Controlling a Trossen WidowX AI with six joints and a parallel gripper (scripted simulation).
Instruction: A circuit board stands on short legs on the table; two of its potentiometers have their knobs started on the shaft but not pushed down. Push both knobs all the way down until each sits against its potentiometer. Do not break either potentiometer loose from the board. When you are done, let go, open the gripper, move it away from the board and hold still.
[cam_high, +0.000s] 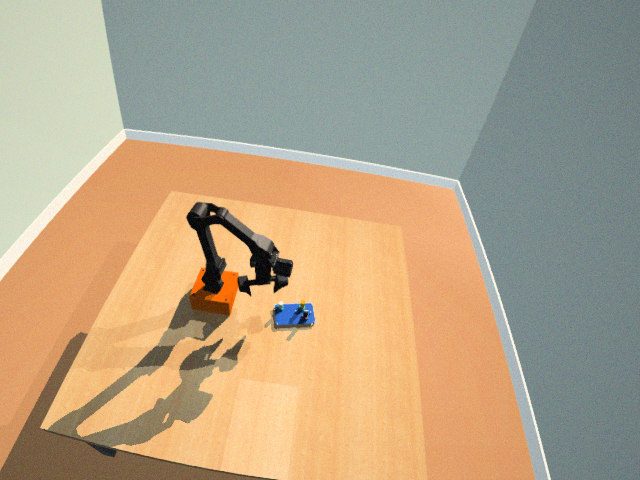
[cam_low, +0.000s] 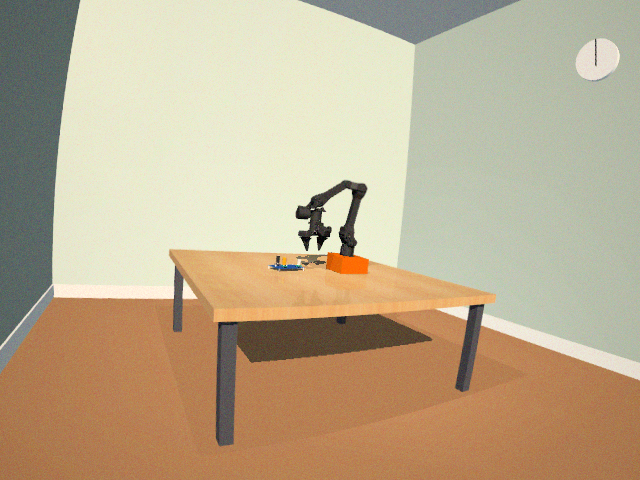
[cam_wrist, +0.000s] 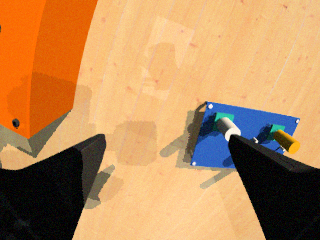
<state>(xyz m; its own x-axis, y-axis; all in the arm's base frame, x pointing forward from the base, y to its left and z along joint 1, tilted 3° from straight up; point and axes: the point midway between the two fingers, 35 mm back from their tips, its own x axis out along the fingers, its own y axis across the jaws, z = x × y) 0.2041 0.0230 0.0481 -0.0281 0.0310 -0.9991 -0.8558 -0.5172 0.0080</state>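
Note:
The blue circuit board (cam_high: 289, 321) (cam_wrist: 207, 150) stands on the table. A white knob (cam_high: 280, 304) (cam_low: 298, 262) (cam_wrist: 228, 128) stands over a green potentiometer (cam_wrist: 222, 118) at the board's end nearer the robot base. An orange knob (cam_high: 302, 302) (cam_low: 284, 261) (cam_wrist: 287, 141) stands over another green potentiometer (cam_wrist: 275, 131). A dark knob (cam_high: 305, 313) (cam_low: 278, 259) stands upright near it; in the wrist view the right finger hides it. Whether each knob touches its potentiometer is too small to tell. My gripper (cam_high: 263, 292) (cam_low: 313, 250) (cam_wrist: 168, 140) is open and empty, above and to the base side of the board.
The orange base block (cam_high: 210, 301) (cam_low: 347, 263) (cam_wrist: 55, 75) carries the arm and stands beside the board. Small white pins stand on the board between the knobs. The wooden table (cam_high: 356, 361) (cam_low: 336, 294) extends around both, and the arm casts shadows on it.

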